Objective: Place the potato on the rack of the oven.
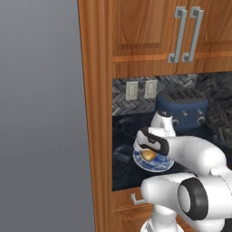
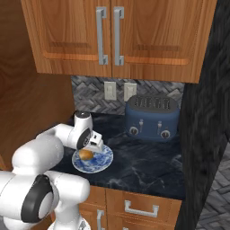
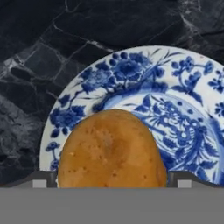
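The golden-brown potato lies on the near-left part of a blue-and-white patterned plate on the dark marble counter. My gripper is down over the potato, open, with one fingertip on each side of it. I cannot tell whether the fingertips touch its skin. In the right base view the white hand reaches down to the potato at the left of the plate. The oven and its rack are out of view.
A blue toaster stands behind the plate against the herringbone backsplash. Wood upper cabinets hang low overhead. A tall wood panel walls the counter's left end. Drawers sit under the counter.
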